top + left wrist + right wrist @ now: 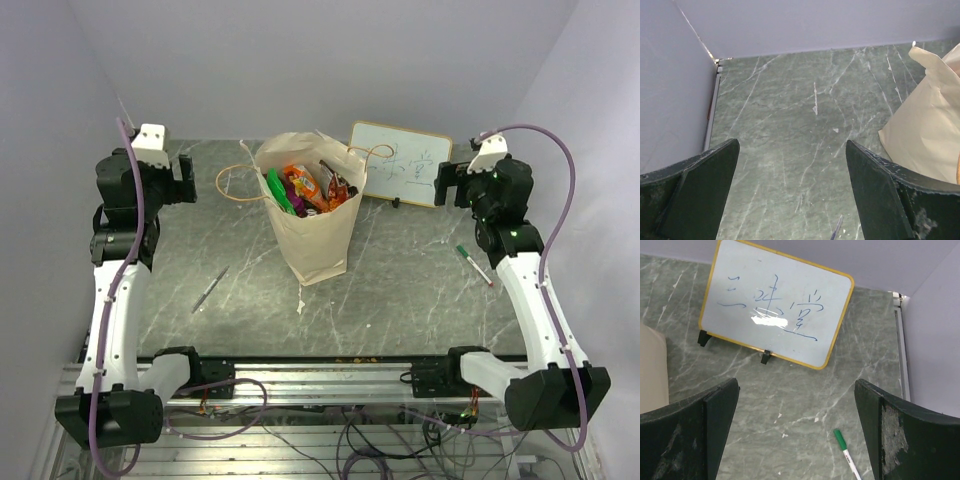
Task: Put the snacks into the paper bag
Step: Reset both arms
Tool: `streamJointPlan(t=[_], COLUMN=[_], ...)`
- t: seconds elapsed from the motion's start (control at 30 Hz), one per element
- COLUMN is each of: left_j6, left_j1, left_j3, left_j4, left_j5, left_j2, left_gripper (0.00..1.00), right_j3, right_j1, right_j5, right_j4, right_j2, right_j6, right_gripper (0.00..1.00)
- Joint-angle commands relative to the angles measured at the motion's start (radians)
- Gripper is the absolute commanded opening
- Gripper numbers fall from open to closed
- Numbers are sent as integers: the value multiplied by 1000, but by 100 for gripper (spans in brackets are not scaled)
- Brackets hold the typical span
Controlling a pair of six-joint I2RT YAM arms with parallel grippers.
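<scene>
The paper bag (pixel 315 225) stands upright in the middle of the table, cream-tan, with cord handles hanging at its left and back right. Several snacks (pixel 305 187) sit inside its open top: green, purple, orange and red-brown packets. My left gripper (pixel 187 180) is open and empty, held high at the back left, left of the bag; the bag's side shows in the left wrist view (pixel 925 135). My right gripper (pixel 447 184) is open and empty, held high at the back right, over bare table; the bag's edge shows in the right wrist view (pixel 651 370).
A yellow-framed whiteboard (pixel 400 162) leans at the back right, also in the right wrist view (pixel 777 310). A green-capped pen (pixel 473 264) lies right of the bag, seen too below my right fingers (pixel 847 455). A thin grey pen (pixel 210 289) lies at the left.
</scene>
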Motion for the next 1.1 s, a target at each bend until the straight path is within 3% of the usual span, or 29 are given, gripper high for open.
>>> streamJointPlan(t=[0.0, 0.27, 1.07], left_j6=[37, 31, -5], left_j1=[8, 8, 8], left_j3=[65, 96, 64], left_j4=[3, -9, -47], left_j5=[-61, -57, -16], left_j2=[11, -42, -67], left_gripper=[98, 98, 98], right_j3=[50, 164, 122], right_j1=[-3, -4, -5], right_j5=[-48, -21, 25], right_j4=[36, -46, -109], right_j2=[24, 64, -37], right_j6=[-16, -35, -100], right_gripper=[100, 100, 100])
